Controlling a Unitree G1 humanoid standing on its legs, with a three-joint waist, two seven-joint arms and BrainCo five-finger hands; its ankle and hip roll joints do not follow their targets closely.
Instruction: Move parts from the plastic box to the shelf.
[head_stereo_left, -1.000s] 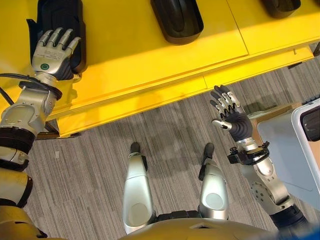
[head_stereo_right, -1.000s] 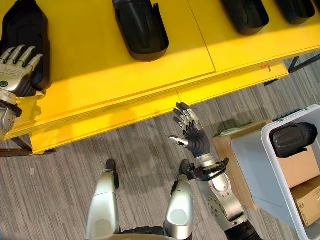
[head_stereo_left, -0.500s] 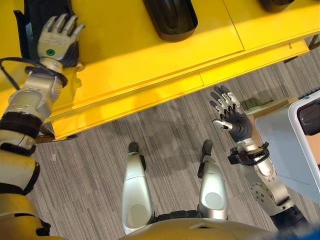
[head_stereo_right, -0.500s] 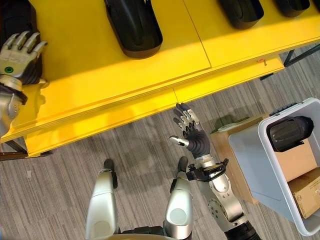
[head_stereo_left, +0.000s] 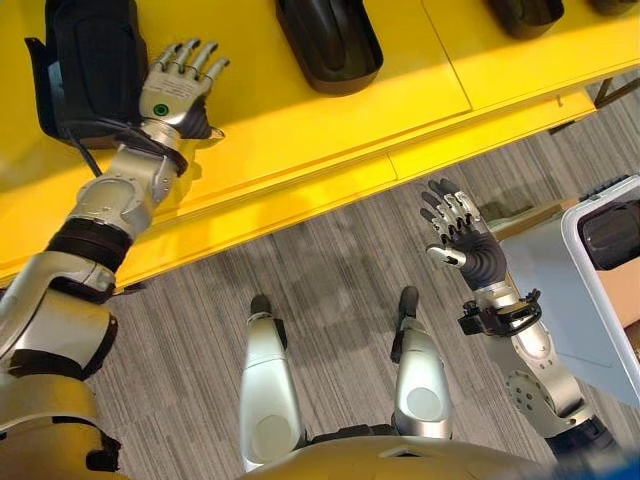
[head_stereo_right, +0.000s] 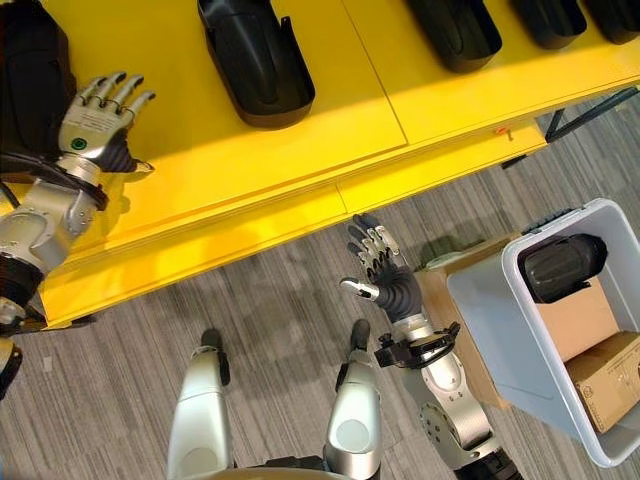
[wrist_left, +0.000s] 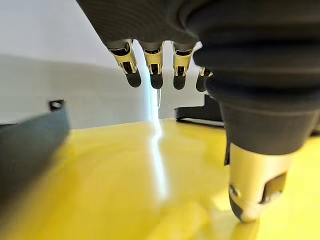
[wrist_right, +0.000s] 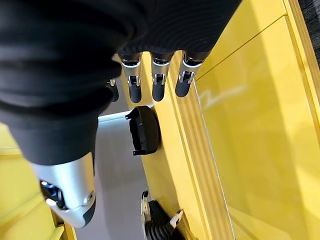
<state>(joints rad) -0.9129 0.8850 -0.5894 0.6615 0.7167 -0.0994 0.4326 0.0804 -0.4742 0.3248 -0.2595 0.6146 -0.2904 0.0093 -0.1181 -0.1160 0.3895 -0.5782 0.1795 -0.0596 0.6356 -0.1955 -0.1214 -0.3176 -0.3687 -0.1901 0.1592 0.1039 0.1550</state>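
The landmark here is the glossy yellow shelf (head_stereo_right: 300, 150), a wide flat surface with a seam running across it and a stepped front edge above the grey striped carpet floor (head_stereo_right: 250, 300).

On the shelf lie several black moulded plastic parts. At its left end is a boxy black part with a ribbed top (head_stereo_left: 90, 60); farther right along the shelf is a long black trough-shaped part (head_stereo_right: 255, 60), and beyond that 3 more black parts (head_stereo_right: 455, 30) sit in a row near the back, cut off by the frame edge.

The left hand (head_stereo_left: 178, 90) hovers over the shelf just beside the boxy black part, on its right, apart from it. Its fingers are straight and slightly fanned, holding nothing; in the left wrist view the fingertips (wrist_left: 155, 77) hang above the bare yellow surface with black parts at either side.

The right hand (head_stereo_right: 385, 275) is raised in front of the shelf's front edge, over the floor, palm turned inward. Its fingers are extended and loosely spread, the thumb sticking out sideways, with nothing in its grasp; the right wrist view shows the same straight fingers (wrist_right: 157, 82) against the shelf's yellow edge.

To the right of the shelf's front edge, on the floor, stands the pale grey plastic box (head_stereo_right: 480, 320). Inside it lies 1 dark rounded part (head_stereo_right: 560, 265) on top of brown cardboard cartons (head_stereo_right: 600, 370). Another brown carton (head_stereo_right: 445, 290) sits between the box and the right hand.
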